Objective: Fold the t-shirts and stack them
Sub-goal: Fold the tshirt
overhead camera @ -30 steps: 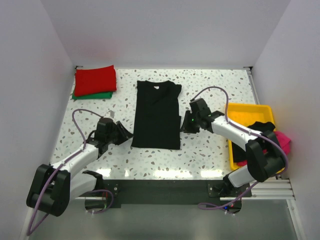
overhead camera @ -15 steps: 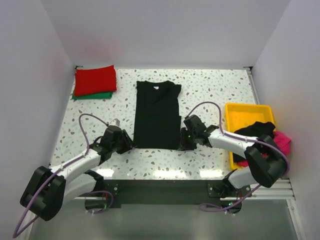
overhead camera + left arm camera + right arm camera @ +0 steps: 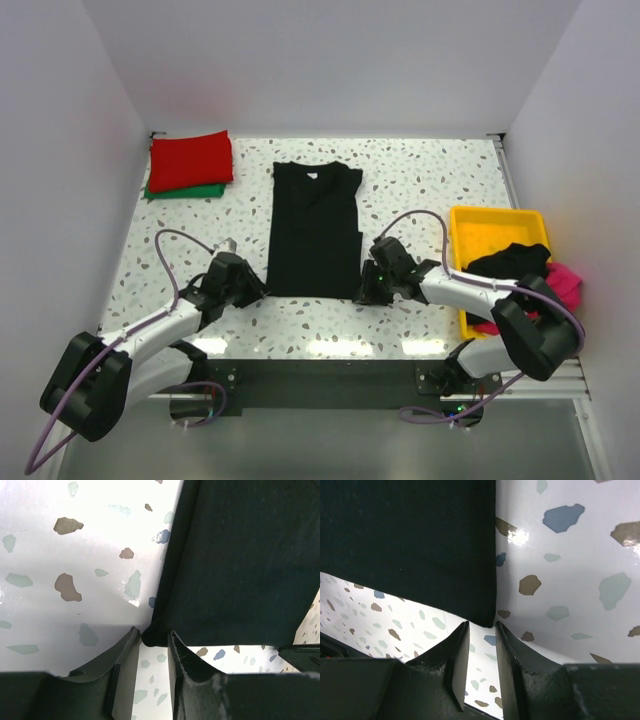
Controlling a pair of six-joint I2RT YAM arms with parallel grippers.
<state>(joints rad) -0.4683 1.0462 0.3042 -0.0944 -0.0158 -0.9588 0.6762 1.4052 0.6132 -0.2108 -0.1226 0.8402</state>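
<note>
Jaws of the left gripper [image 3: 151, 636] are standing a little spread, and the near left corner of the black t-shirt [image 3: 235, 555] is lying just at their mouth, not yet pinched. Jaws of the right gripper [image 3: 481, 629] are standing spread in the same way, with the near right corner of the hem just in front of their tips.

We are judging that the step in hand is the taking of both bottom corners, so that the hem can be carried toward the collar. To do it well, we are advising that both grippers go a little further forward, low along the table [image 3: 420, 180], so that all layers of cloth are coming between the jaws before closing. Both sides should be closing together and rising evenly, otherwise the fold is going crooked.

The shirt is lying flat in the middle of the table as a long strip, collar at the far side. At the far left corner a red t-shirt [image 3: 190, 158] is lying folded on a green t-shirt [image 3: 185, 190]. At the right, the yellow tray [image 3: 478, 225] is holding another black t-shirt [image 3: 515, 255] and a pink t-shirt [image 3: 570, 278].
</note>
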